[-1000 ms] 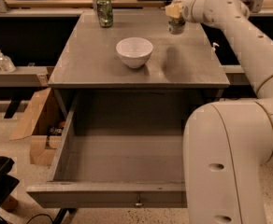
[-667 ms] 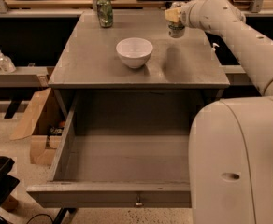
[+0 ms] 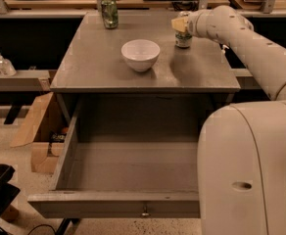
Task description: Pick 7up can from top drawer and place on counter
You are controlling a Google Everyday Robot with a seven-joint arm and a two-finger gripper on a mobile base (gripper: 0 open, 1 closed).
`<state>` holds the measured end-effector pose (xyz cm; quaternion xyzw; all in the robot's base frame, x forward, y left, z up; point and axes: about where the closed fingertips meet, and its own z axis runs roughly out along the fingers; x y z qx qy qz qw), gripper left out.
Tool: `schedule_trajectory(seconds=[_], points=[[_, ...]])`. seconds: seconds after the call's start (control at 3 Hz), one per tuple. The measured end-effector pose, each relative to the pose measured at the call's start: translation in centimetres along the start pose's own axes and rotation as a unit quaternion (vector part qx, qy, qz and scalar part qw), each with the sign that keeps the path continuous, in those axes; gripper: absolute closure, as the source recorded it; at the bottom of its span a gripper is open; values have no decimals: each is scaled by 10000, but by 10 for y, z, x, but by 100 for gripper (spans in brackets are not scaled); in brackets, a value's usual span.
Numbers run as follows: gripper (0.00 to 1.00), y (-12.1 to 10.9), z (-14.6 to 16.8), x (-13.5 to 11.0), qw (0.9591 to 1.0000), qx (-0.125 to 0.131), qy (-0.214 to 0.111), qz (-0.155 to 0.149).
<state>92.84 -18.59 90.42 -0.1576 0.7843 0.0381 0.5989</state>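
Grey flat counter (image 3: 108,67): whitish-silver 7up can (image 3: 183,39) upright, upper right of frame. Gripper (image 3: 181,25) at can top; jaw state cannot tell. Confirm can seated flat before withdrawing sideways, back to the right.

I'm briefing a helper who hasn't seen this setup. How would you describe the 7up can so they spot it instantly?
Find the grey counter above the open top drawer. Right of the white bowl, the 7up can stands between the gripper's fingers. It is pale silver with green markings, unlike the darker all-green can at the far left.
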Motion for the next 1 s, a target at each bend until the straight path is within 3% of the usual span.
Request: schedule_trajectory(seconds=[0.67,1.0], points=[[13,4,3,2,10000,-27,17,1],[0,6,5,3,10000,-38,23,1]])
